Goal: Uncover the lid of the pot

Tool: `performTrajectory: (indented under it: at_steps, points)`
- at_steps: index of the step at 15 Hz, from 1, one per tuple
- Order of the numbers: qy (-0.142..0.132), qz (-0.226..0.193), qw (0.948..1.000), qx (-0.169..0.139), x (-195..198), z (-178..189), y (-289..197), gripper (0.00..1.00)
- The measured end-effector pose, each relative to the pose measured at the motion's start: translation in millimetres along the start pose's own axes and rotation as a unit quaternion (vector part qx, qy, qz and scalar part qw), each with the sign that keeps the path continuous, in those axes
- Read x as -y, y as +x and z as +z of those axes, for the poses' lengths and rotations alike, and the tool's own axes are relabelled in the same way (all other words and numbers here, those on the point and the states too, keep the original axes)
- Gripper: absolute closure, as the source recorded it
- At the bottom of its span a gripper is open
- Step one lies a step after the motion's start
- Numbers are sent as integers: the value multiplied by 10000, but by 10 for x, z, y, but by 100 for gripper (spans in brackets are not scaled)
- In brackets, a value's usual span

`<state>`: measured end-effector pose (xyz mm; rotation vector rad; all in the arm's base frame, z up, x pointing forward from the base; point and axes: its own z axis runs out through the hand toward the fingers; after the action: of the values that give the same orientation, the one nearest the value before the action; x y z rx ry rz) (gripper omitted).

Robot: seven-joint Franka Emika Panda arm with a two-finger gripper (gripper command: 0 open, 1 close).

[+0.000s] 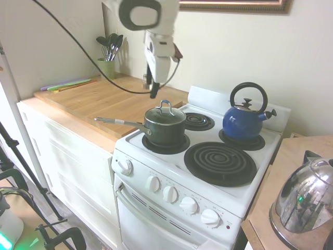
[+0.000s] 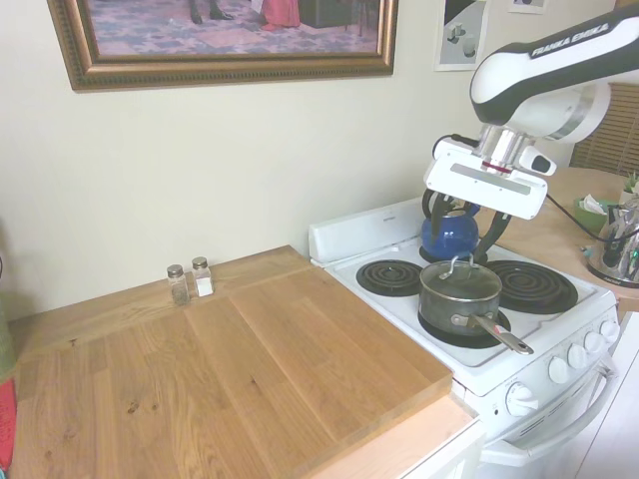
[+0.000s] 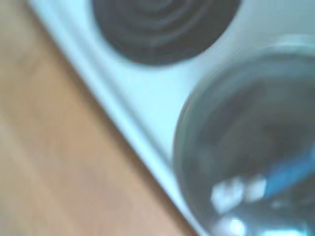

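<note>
Lid on pot, tool above
The lid (image 2: 459, 275) sat on the pot (image 2: 460, 295); the tool (image 2: 462, 239) hung spread apart just above its handle.

You see a glossy white arm (image 2: 544, 75) with rounded shells, a black band lettered FRANKA EMIKA on its upper link, a metallic ring at the wrist, and a boxy white gripper (image 2: 465, 228) carrying dark fingers (image 2: 491, 232).

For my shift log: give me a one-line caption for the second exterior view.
Open gripper poised above the lid resting on the pot, blue kettle behind.
</note>
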<state>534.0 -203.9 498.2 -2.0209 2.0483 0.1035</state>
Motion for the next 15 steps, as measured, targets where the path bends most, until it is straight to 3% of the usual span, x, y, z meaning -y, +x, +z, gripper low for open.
performTrajectory:
  at_steps: [3,6,15]
  points:
    - [-43,635,9979,-140,140,54,114,100]
    - [-221,1008,9941,-323,210,248,159,100]
    - [-304,1425,9878,-558,207,387,325,100]
